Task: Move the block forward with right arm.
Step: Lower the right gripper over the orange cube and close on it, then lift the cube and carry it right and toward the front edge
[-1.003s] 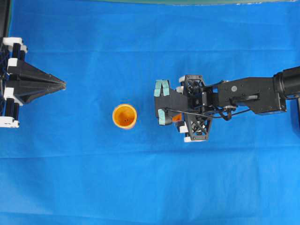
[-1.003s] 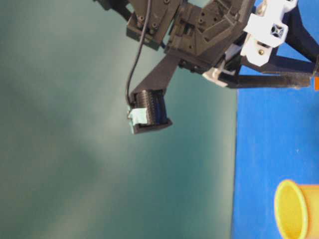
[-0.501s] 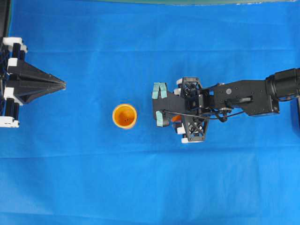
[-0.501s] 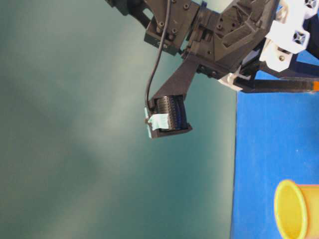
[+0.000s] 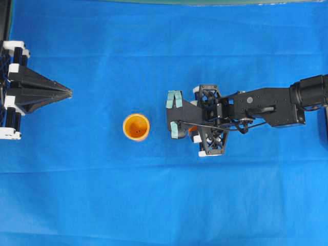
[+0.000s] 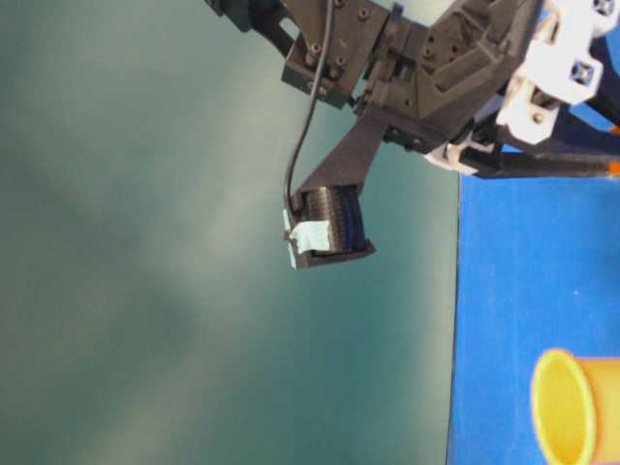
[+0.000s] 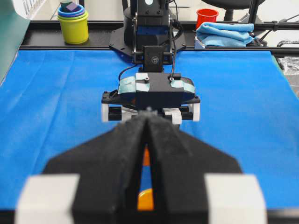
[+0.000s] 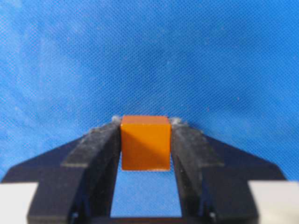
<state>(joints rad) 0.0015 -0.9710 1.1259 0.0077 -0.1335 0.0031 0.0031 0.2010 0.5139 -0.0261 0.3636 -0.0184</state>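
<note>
- The block [image 8: 145, 142] sits on the blue cloth of the table [image 5: 154, 205], squarely between the two black fingers [image 8: 96, 154] of the right claw [image 8: 145, 135]; both fingers press flat against its left and right faces, so the claw is pinching the block.
- It is a plain orange cube with no label or writing on the faces that show. Being a cube, it has no long axis; one flat face is turned to the wrist camera, the top face is level, and its sides run parallel to the fingers.
- From overhead only a sliver of the block [image 5: 192, 130] shows under the right arm [image 5: 266, 106], which reaches in from the right edge with its teal-taped ends toward the cup.
- The orange cup [image 5: 136, 126] stands upright, mouth up, near the claw's tips but apart from them, on their left in the overhead view.
- The left claw [image 7: 148, 140] is parked at the far left of the table, well apart from the cup; its two black wedges are pressed together with nothing between them.
- Beyond the table's far edge, the left wrist view shows a stack of coloured cups [image 7: 73, 21], a red cup [image 7: 207, 17] and a folded blue towel [image 7: 225, 33]. No readable writing appears anywhere.
</note>
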